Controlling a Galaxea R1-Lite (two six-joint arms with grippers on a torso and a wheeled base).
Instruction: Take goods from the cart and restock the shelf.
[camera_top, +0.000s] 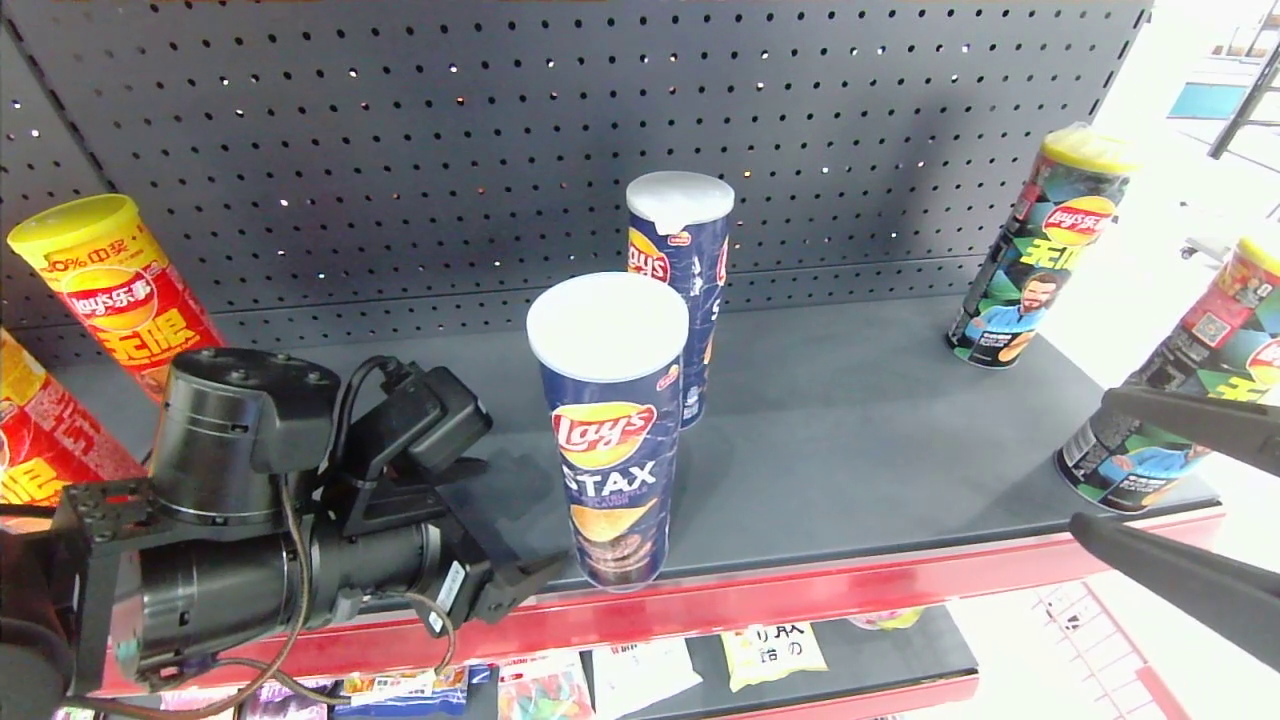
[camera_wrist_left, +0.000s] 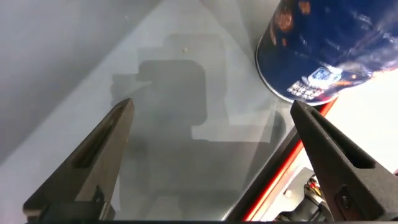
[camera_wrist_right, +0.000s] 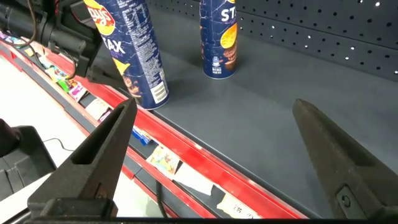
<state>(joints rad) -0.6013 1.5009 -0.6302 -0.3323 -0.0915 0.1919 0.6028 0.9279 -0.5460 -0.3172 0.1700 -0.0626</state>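
Looking partway done with restocking. Already standing upright on the shelf (camera_top: 850, 430): two blue cans, the front blue can (camera_top: 610, 430) at the red edge and the back blue can (camera_top: 680, 290) nearer the pegboard.

Flanking them: two red cans on the left, a rear red can (camera_top: 115, 290) and a near red can (camera_top: 40, 430). On the right, two green cans: a rear green can (camera_top: 1045, 250) and a near green can (camera_top: 1190, 390).

Hovering just beside the front blue can: left hand (camera_wrist_left: 212, 104), spread wide and gripping nothing. Hanging off the shelf's right front corner: right hand (camera_wrist_right: 214, 106), likewise gaping and empty.

Probably needing more goods, judging by the bare stretches between.
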